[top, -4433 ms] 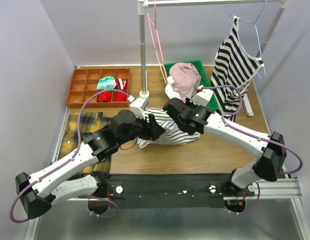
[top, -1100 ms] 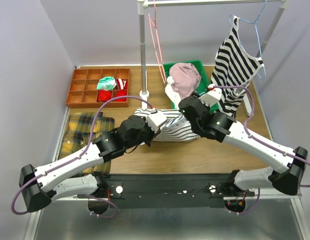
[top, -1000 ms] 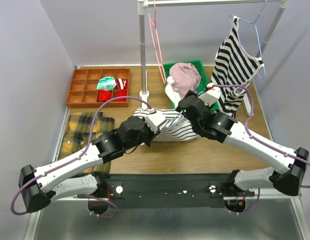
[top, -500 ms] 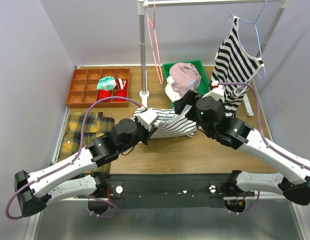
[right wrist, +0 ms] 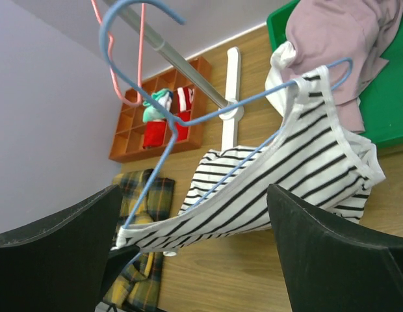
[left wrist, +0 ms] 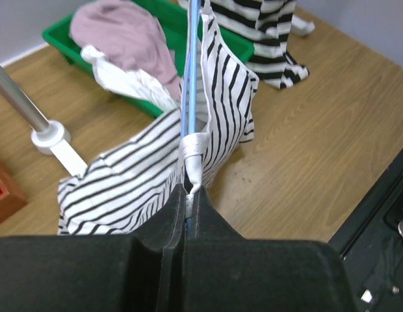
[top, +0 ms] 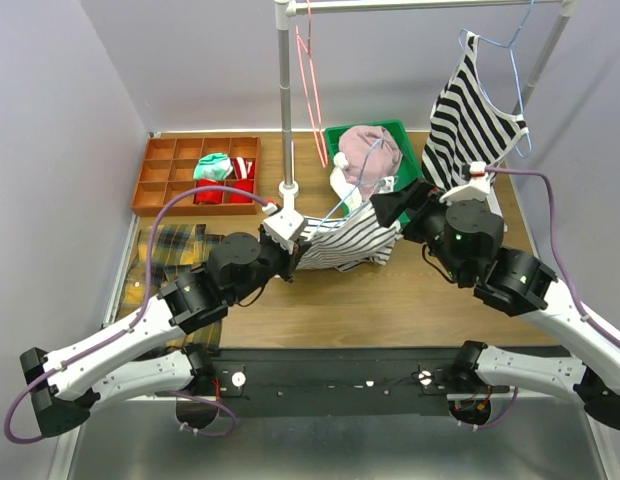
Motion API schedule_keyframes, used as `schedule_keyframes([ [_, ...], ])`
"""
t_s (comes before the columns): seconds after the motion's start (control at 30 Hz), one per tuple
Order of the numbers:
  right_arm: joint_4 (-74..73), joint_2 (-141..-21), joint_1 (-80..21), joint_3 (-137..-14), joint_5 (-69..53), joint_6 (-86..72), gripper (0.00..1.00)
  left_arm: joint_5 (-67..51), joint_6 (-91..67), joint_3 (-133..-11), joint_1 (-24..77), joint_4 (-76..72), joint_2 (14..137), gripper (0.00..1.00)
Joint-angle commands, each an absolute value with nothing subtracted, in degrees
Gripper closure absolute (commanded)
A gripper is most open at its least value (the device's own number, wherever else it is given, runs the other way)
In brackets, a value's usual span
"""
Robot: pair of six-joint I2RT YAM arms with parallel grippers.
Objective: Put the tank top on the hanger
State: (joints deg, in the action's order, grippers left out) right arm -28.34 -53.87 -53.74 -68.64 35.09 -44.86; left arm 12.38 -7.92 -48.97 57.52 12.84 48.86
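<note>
"From above?"
"My left gripper (top: 287, 232) holds the top (top: 340, 245) lifted beside the bin (top: 411, 165)."
"Left wrist?"
"Jaws pinch strap (left wrist: 192, 153) and hanger (left wrist: 191, 65) wire together; a slip drops both."
"Right wrist?"
"Right gripper (right wrist: 194, 195) gapes, empty. The far strap might slide off."

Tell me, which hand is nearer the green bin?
Right. The right hand hangs open at the bin's near edge; the left hand is farther off to the left, shut on the tank top.

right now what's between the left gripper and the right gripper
The tank top, strung on the hanger pinched in the left gripper, fills that stretch; top external view shows it.
</note>
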Motion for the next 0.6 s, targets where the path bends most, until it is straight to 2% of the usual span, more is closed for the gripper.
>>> schedule_keyframes([
  [0.0, -30.8, -51.0, -54.1, -71.4, 38.8, -43.4, 0.00, 16.3, -6.4, -58.3, 58.0, 12.0, 50.3, 1.00],
  [0.3, -31.5, -49.0, -54.1, -71.4, 43.2, -42.5, 0.00, 16.8, -4.9, -67.7, 57.9, 14.3, 53.1, 1.00],
  [0.57, -31.9, -50.8, -54.1, -72.9, 44.6, -41.7, 0.00, 22.0, -6.3, -77.4, 57.9, 15.9, 56.9, 1.00],
])
